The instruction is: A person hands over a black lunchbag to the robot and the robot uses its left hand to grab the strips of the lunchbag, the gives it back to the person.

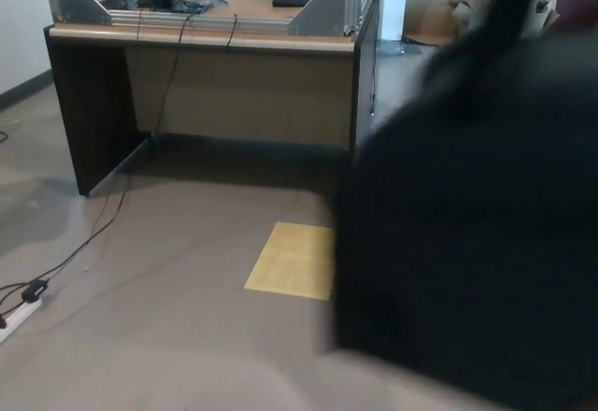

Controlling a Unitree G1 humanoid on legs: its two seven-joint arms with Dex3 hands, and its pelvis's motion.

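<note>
A large black lunchbag (472,215) fills the right half of the head view, blurred and close to the camera. A dark strap (509,5) rises from its top toward the upper right edge. Whoever holds it is out of the picture. Neither of my hands shows in this view.
A dark desk (210,103) with metal frames and cables on top stands ahead at left. A yellow sheet (290,262) lies on the grey floor in front of it, partly hidden by the bag. A power strip and cable (23,304) lie at lower left.
</note>
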